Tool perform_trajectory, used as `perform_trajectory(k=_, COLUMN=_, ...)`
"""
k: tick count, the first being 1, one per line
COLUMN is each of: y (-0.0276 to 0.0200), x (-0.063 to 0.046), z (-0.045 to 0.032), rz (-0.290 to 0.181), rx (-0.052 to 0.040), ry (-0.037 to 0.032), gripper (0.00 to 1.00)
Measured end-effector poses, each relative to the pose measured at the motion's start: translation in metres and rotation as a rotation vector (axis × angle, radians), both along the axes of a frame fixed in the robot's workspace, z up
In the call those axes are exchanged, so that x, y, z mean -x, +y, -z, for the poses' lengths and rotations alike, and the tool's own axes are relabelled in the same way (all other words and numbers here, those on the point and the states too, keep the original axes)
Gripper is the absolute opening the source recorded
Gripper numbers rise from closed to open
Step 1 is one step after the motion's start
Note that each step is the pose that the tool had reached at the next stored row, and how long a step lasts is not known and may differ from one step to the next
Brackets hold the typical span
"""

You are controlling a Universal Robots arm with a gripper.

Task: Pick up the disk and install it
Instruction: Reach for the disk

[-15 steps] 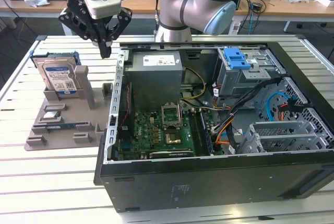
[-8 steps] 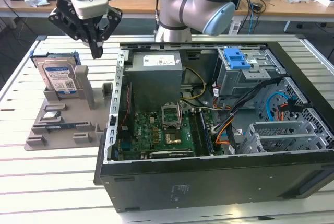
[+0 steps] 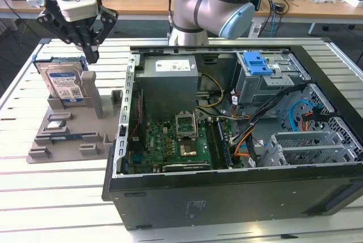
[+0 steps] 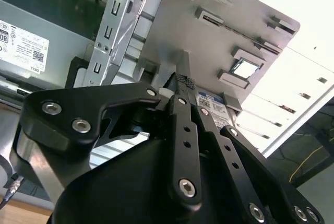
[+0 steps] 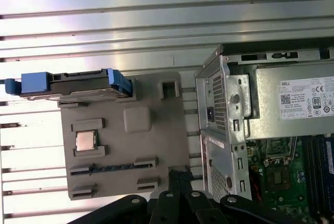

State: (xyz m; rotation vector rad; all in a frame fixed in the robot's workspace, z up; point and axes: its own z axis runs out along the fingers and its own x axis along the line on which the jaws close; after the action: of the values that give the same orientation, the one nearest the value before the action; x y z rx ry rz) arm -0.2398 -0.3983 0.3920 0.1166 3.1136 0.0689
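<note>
One open computer case (image 3: 227, 197) takes the exterior view's right. Beside it, a grey fixture tray (image 3: 68, 135) holds the disk (image 3: 65, 84) upright, its label showing. The first wrist view shows its blue carrier (image 5: 119, 82) edge-on. Close above hangs the gripper (image 3: 91, 55), fingers closed together and holding nothing.

Sticker (image 5: 307, 98) on power supply (image 5: 269, 110), label (image 3: 67, 89) on disk (image 3: 58, 73) — print unreadable.
</note>
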Motion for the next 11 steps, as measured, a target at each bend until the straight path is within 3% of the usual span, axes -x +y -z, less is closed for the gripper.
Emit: perform_trajectory(k=11, y=0.0003, x=0.031, z=0.0008, rz=0.0, rx=0.0001, ry=0.0, gripper=0.11)
